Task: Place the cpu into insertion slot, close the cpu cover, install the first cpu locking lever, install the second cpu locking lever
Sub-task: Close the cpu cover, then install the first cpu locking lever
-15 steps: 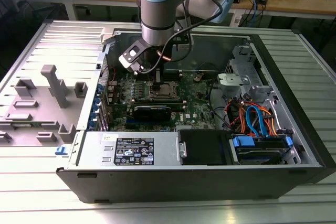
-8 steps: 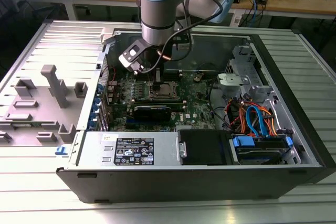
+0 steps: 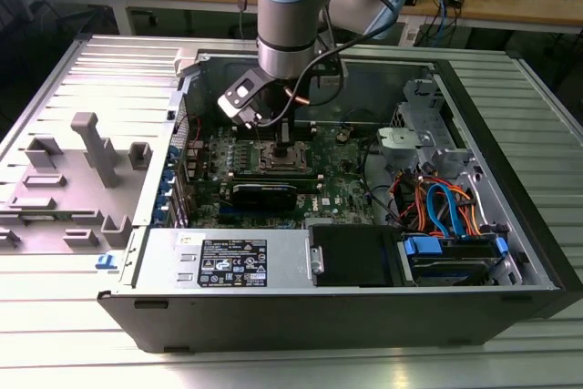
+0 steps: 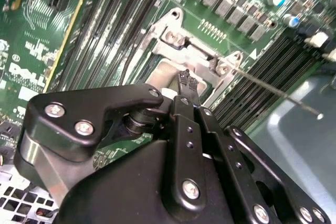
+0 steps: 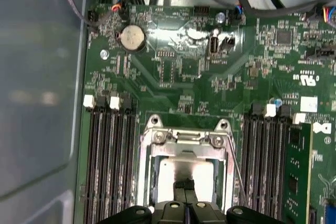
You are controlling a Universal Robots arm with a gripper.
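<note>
My black gripper (image 3: 283, 145) hangs straight down over the insertion slot (image 3: 276, 160) in the middle of the green board inside the open computer case. In the first wrist view its fingertips (image 5: 184, 186) are pressed together over the silver-grey top of the cpu (image 5: 176, 174), which lies in the socket. The silver cpu cover (image 5: 157, 140) lies flat around it, the chip showing through its cut-out. In the second wrist view the shut gripper (image 4: 186, 80) ends at the cover (image 4: 197, 59). A thin locking lever (image 4: 278, 93) sticks out from the socket's corner over the memory slots.
Long black memory slots (image 5: 107, 156) flank the socket, with a green card (image 5: 296, 171) beyond the other bank. A coin cell (image 5: 130, 37) and cables lie past the socket. The case wall (image 5: 37, 103) stands close. A power supply (image 3: 228, 261) and drive cables (image 3: 446, 211) fill the case front.
</note>
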